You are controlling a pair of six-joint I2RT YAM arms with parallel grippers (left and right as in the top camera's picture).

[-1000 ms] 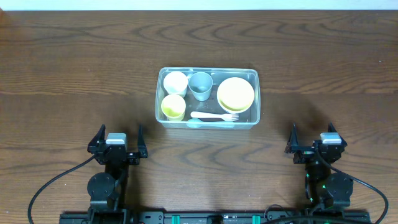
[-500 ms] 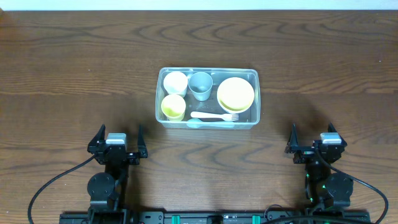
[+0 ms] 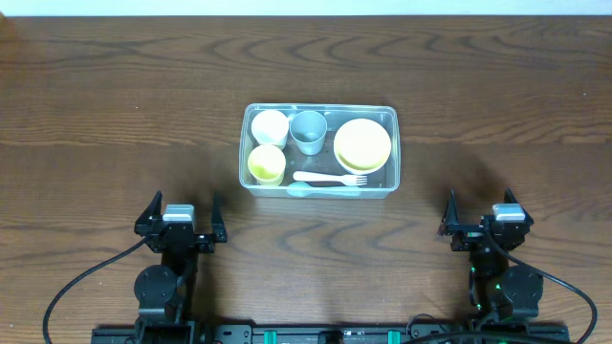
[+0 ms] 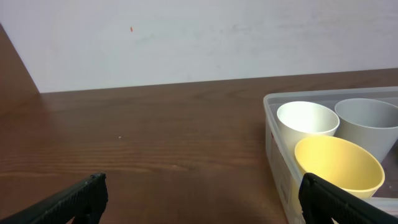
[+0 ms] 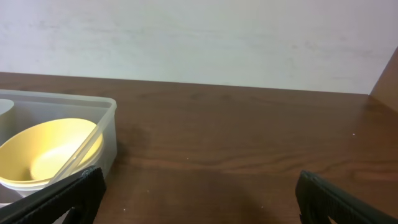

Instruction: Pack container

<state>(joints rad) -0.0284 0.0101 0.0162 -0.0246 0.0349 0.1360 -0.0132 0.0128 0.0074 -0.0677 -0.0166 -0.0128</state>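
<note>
Bench (image 3: pixel 115 115): dark brown wood with a wavy grain and a flat matt top.
Container (image 3: pixel 318 106): clear plastic tub, rectangular with rounded corners and a raised rim. It stands about midway between the left and right edges of the bench and is well apart from both arms.
White cup (image 3: pixel 270 126): round, smooth plastic, upright in the container's far-left corner.
Grey cup (image 3: pixel 308 131): round and tapered, just beside the white cup along the far wall.
Yellow cup (image 3: pixel 267 163): pale yellow with an open mouth, in the near-left corner.
Yellow bowl (image 3: pixel 362 143): wide, shallow and glossy, filling the right end.
Fork (image 3: pixel 330 178): white plastic, lying flat with its tines towards the bowl.
Spoon (image 3: pixel 323 190): pale, lying flat along the near wall, just beside the fork.
Left gripper (image 3: pixel 185 203): black fingers spread wide with nothing between them, near the near edge. In its wrist view the tub's left end shows beside the right fingertip.
Right gripper (image 3: pixel 480 203): released and holding nothing, near the near edge towards the right corner.
Wall (image 4: pixel 199 37): plain white, behind the far edge.
</note>
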